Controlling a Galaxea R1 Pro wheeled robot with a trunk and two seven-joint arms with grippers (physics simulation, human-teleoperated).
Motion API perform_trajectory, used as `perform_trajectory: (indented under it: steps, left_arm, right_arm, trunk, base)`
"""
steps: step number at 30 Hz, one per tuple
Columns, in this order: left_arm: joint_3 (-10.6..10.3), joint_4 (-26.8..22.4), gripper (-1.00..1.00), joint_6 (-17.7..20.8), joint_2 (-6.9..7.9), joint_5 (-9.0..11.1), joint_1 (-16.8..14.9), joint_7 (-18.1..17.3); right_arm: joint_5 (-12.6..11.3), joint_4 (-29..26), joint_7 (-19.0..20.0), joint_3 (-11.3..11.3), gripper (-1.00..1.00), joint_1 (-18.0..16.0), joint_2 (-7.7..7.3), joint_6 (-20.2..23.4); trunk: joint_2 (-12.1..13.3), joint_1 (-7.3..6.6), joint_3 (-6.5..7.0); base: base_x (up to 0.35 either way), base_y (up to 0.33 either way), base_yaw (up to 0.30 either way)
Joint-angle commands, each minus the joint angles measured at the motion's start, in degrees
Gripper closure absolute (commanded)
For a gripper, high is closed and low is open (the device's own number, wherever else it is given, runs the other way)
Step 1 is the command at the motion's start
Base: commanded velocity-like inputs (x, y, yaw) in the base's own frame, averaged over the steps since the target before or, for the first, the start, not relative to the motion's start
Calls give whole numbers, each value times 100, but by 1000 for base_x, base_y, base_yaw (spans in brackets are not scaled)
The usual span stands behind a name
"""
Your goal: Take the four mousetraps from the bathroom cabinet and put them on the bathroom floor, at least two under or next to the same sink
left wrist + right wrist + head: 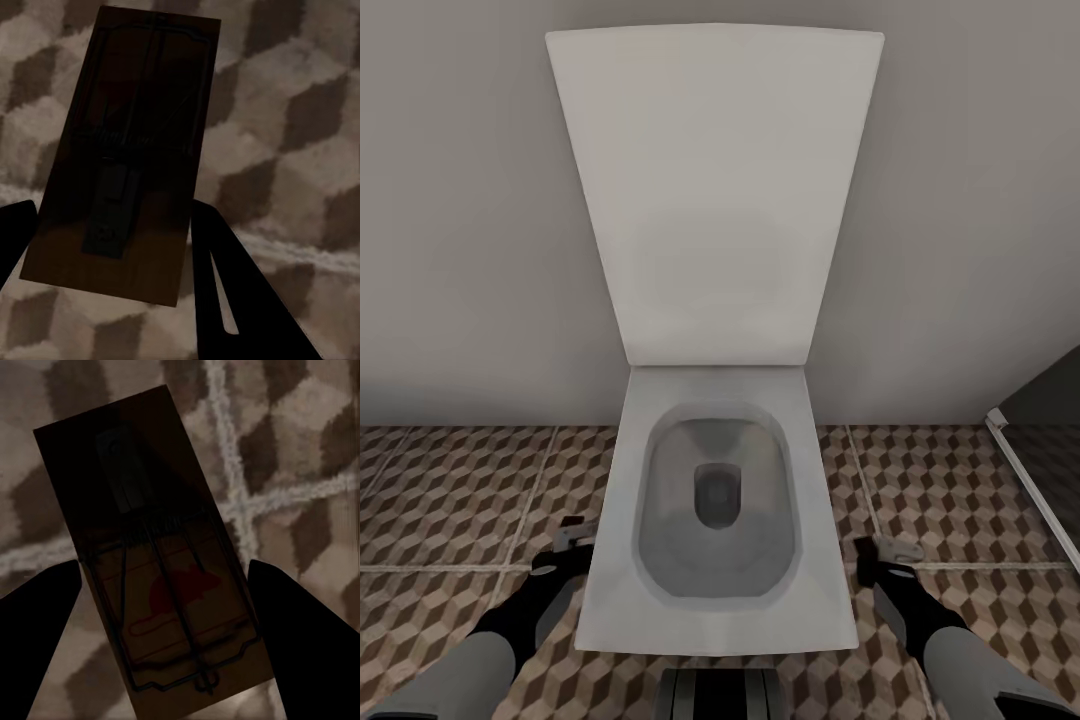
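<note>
The left gripper (112, 247) and right gripper (161, 607) each clamp a mousetrap (124, 150) (154, 555) whose long axis runs along the fingers, above the bathroom floor (450, 500); the head view adds an open toilet (715, 520) between both arms.

White open-lidded toilet (715, 500) against plain wall (460, 200), cube-patterned tile floor (450, 500).

Toilet (715, 510) between hands, on bathroom floor (450, 500), against wall (460, 200).

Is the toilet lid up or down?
Up. The toilet lid stands raised against the wall, and the open bowl shows below it in the head view.
</note>
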Motion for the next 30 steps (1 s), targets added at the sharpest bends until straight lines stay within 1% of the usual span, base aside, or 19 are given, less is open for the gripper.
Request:
perform_trajectory:
  steps: [1,6,10,19,30]
  left_arm:
    - [-33,17,100,32,13,37,1,30]
    - [-33,144,100,27,28,36,1,30]
    - [-32,176,100,26,26,38,1,30]
    - [-32,215,100,16,23,30,1,23]
    - [-31,164,100,16,-1,24,1,21]
  right_arm:
    - [-52,-10,-15,-10,100,0,-6,-25]
    - [-137,30,-29,-5,100,0,-15,-107]
    - [-148,54,-31,-3,100,0,-17,-101]
    - [-107,201,-32,6,100,0,-19,-103]
    - [-60,173,8,30,100,0,-15,-117]
  trunk:
    - [-1,-1,-4]
    - [-1,-1,-4]
    - [-1,-1,-4]
    - [-1,-1,-4]
    - [-1,-1,-4]
  base:
    - [0,0,0]
    - [0,0,0]
    - [0,0,0]
    - [0,0,0]
    - [0,0,0]
